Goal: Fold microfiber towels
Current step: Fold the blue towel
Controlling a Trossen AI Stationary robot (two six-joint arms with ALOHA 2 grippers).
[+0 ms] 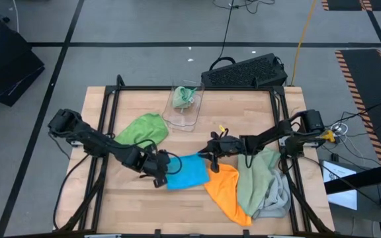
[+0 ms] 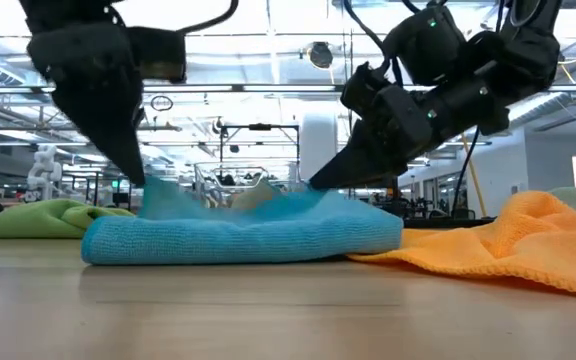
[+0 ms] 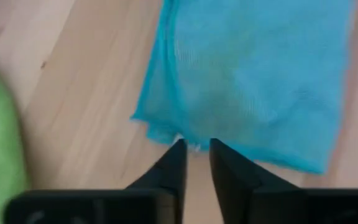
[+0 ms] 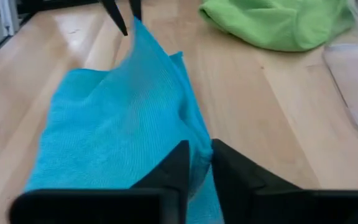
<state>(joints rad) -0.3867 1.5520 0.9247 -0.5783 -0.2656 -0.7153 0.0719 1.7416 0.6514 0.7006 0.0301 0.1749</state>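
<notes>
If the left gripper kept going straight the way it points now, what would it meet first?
The blue towel: the left gripper already hovers over its near edge, jaws slightly open; beyond lies more blue cloth.

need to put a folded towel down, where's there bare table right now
Bare wood runs along the near edge of the table, left of the orange towel and below the blue towel. The far right corner by the keyboard is also open. The middle and the near right corner are crowded with towels and both arms.
</notes>
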